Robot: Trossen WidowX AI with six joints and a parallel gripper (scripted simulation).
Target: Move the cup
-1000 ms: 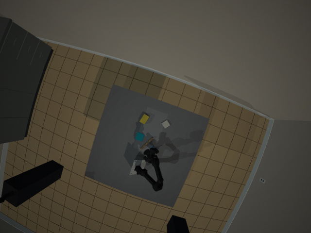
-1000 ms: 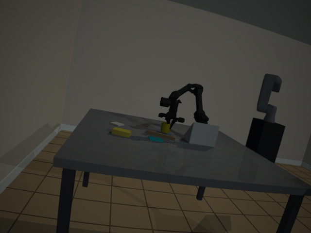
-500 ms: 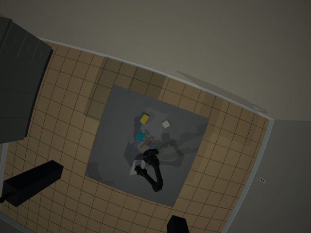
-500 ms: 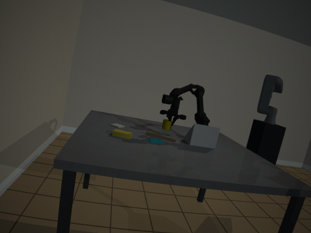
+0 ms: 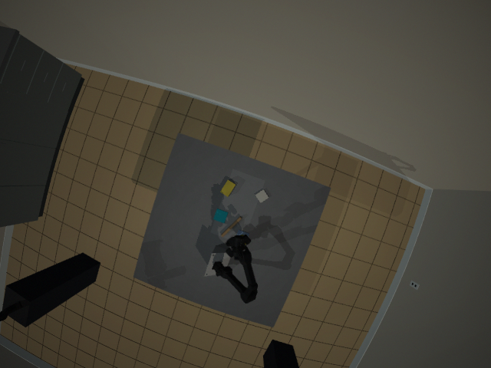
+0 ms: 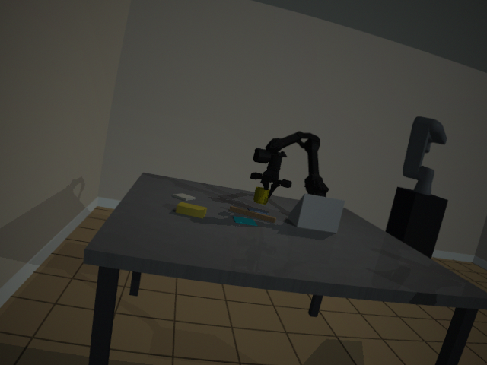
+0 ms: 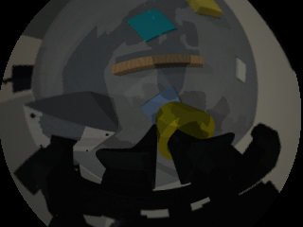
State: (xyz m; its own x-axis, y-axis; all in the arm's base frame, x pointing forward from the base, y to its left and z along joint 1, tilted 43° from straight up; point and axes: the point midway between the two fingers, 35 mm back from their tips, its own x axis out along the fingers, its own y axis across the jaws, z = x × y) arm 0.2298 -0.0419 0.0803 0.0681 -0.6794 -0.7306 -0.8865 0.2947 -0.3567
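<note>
My gripper (image 6: 268, 192) (image 7: 159, 127) is shut on the wall of the yellow cup (image 6: 260, 195) (image 7: 189, 113). One finger is inside the cup and one outside. The cup hangs above the table, near upright, over or near the blue pad (image 5: 241, 232) (image 6: 259, 211) (image 7: 158, 101). The teal pad (image 5: 220, 215) (image 6: 244, 220) (image 7: 151, 25) lies bare on the other side of the wooden bar. The arm hides the cup in the overhead view. I cannot make out marbles in the dark cup.
A long wooden bar (image 5: 231, 226) (image 6: 251, 214) (image 7: 156, 61) lies between the pads. A white box (image 6: 320, 214) stands beside them, toward the arm's base. A yellow block (image 5: 228, 187) (image 6: 191, 210) and a flat white block (image 5: 261, 195) (image 6: 183, 196) (image 7: 240, 69) lie farther out.
</note>
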